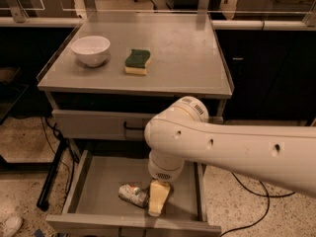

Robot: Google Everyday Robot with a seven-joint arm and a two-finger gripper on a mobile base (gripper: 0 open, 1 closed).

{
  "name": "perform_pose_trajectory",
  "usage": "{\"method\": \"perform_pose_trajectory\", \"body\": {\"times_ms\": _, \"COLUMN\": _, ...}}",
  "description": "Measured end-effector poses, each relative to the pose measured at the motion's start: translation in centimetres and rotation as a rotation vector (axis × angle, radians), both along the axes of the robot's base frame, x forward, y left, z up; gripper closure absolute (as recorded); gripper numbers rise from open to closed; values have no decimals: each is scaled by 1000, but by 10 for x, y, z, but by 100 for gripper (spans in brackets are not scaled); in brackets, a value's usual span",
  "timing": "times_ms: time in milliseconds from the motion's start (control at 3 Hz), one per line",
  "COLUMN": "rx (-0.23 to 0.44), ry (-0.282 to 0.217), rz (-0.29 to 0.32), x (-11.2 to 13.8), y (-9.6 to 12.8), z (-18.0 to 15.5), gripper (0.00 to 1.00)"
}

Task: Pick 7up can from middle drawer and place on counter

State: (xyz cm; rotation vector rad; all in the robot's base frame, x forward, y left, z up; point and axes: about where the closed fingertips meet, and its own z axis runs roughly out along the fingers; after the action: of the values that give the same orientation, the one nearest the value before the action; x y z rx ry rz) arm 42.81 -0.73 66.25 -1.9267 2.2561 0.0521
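The 7up can point(131, 193), dented and silvery-green, lies on its side on the floor of the open middle drawer point(98, 179), near the front. My gripper point(155, 202) reaches down into the drawer from the big white arm point(222, 144). Its cream-coloured tip sits right against the can's right end. The arm hides the rest of the gripper and the drawer's back right. The counter point(182, 58) is the grey cabinet top above, with clear side guards.
A white bowl point(91, 50) and a green-and-yellow sponge point(137, 61) sit on the counter's left half. A shut drawer with a dark handle point(133, 127) lies between counter and open drawer. Cables point(247, 191) trail on the floor on the right.
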Motion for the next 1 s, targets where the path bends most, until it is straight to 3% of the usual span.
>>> {"method": "perform_pose_trajectory", "body": {"times_ms": 333, "rx": 0, "ry": 0, "rz": 0, "x": 0, "y": 0, "z": 0, "gripper": 0}}
{"method": "perform_pose_trajectory", "body": {"times_ms": 1000, "rx": 95, "ry": -46, "rz": -78, "x": 24, "y": -3, "z": -32, "gripper": 0}}
